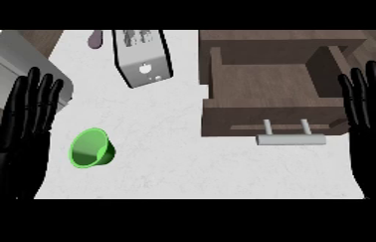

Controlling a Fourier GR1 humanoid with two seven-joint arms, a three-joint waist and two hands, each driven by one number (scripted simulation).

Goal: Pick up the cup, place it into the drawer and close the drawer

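Lying tipped, green cup [91, 148], mouth toward left hand [28, 117].

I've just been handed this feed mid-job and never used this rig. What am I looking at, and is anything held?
This is the view from the robot's head, looking steeply down at a white counter. The black shapes are its hands: left hand at the left edge, right hand at the right, both open, resting, holding nothing. A green cup lies on its side near the left hand. The wooden drawer stands open, its silver handle facing you. A grey box-like object sits further back.
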